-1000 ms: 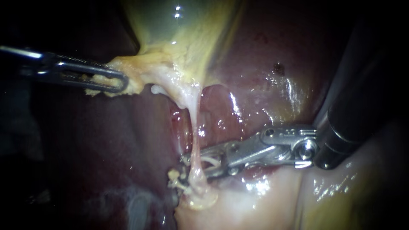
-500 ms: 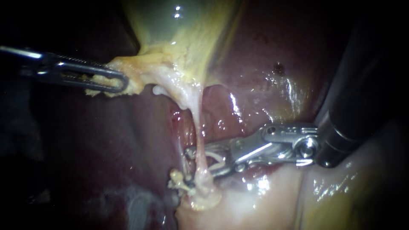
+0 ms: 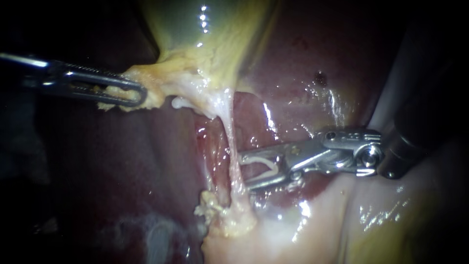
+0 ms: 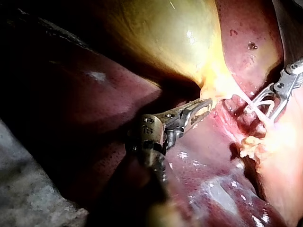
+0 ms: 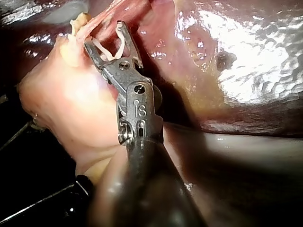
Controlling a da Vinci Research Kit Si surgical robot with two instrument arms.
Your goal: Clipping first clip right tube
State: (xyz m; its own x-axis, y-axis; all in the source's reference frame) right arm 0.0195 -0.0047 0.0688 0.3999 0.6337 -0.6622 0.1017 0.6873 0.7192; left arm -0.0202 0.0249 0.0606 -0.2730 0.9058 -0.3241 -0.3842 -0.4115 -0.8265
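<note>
Just beside the tube, our right instrument holds its jaws spread wide, with a white clip seated between them, one leg lying along each jaw. The jaw tips reach the tube's edge, and we cannot tell whether they touch it. The tube lies just ahead of the tips, outside the gap. It runs taut from the gallbladder down to a pale mound of tissue, across the dark red liver. Well apart from the tube, on its other side, our left instrument has its jaws pressed together on the yellow fringe at the gallbladder's lower end, pinching it from both sides. In the right wrist view the clip's open mouth faces the tube.
</note>
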